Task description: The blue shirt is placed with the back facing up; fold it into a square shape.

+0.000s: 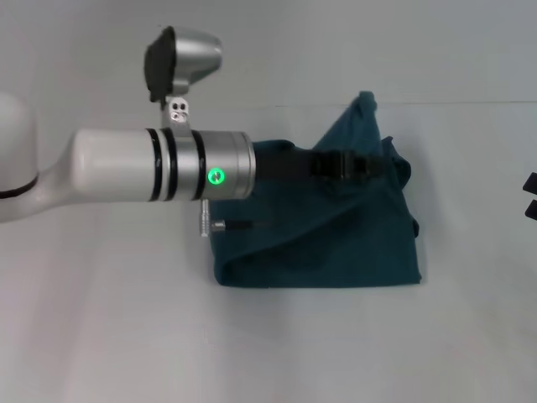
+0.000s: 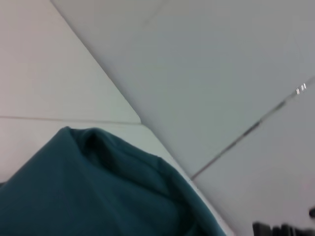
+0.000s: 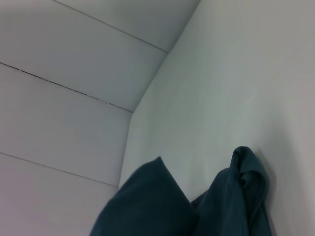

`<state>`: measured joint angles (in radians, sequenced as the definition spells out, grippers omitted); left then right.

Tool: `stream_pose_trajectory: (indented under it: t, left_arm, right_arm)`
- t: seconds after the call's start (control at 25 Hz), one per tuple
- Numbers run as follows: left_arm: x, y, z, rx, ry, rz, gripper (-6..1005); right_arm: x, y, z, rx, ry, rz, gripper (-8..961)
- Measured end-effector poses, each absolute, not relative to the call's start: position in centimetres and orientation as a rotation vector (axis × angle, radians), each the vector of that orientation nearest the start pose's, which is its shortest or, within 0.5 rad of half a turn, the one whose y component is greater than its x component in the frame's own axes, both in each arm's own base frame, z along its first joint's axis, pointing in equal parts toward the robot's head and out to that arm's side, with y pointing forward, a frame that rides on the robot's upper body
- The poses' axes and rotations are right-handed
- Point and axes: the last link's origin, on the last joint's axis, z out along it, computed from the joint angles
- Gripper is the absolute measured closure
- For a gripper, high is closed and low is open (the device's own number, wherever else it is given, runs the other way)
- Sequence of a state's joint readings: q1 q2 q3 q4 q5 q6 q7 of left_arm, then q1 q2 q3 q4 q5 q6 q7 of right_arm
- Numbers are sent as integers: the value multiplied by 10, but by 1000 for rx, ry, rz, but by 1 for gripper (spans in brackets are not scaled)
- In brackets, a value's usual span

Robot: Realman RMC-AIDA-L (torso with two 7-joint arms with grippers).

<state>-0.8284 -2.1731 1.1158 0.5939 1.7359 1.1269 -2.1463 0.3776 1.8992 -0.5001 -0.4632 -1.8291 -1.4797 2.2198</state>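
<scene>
Here the left claw (image 1: 357, 164) reaches across the folded dark teal-blue cotton shirt (image 1: 336, 243), which lies in the middle of the white tabletop (image 1: 109, 319); I cannot tell if its fingers are apart or together. At the far right edge the right claw (image 1: 530, 196) is only partly visible, its state unclear

We see a raised fold of the blue shirt (image 2: 98, 191) on the white counter (image 2: 44, 137), panelled wall behind.

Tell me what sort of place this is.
Probably a lab or test bench: a bare white table against plain white panelled walls, holding only the blue shirt, with the left gripper reaching over it and the right gripper at the edge.
</scene>
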Motion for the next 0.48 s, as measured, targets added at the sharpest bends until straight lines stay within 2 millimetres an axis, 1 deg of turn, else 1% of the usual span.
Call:
stream_pose_trajectory:
  t: [0.12,0.28,0.48]
  left_arm:
    - [-123,394,-91,-2654,-1340,-741,866]
    - [-122,392,-92,-2671,-1329,-739,853]
    - [-113,385,-82,-2747,-1272,-790,666]
  right_arm:
    - [357,307,81,-1796,1907,1119,269]
    - [358,307,81,-1791,1907,1114,269]
    - [359,307,79,-1795,1912,1090,269]
